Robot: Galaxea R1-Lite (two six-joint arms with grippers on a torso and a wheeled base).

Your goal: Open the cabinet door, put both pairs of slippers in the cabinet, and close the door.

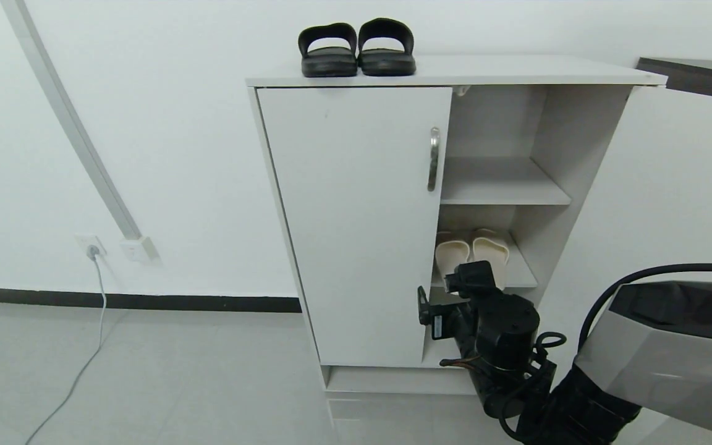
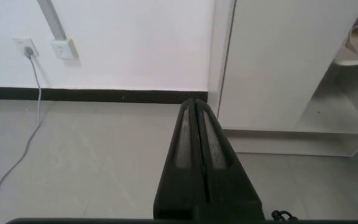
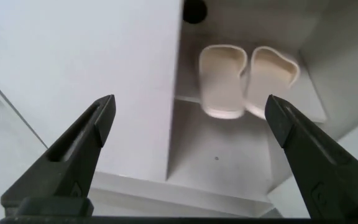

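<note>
Cream slippers point(image 1: 453, 253) sit shelved just beyond the right pincer point(image 3: 189, 106), spread wide; left pincer point(image 2: 196, 107) pressed together.

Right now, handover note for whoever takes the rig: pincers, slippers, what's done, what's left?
Left pincer: shut, empty, off to the cabinet's left.
Right pincer: open, empty, in front of the open right side, lower than the cream slippers.
Right door is open; left door is shut.
Cream slippers sit side by side on the lower shelf.
Black slippers are on the cabinet top.
Done: door open, cream pair in.
Left: put the black pair in, close the door.
</note>
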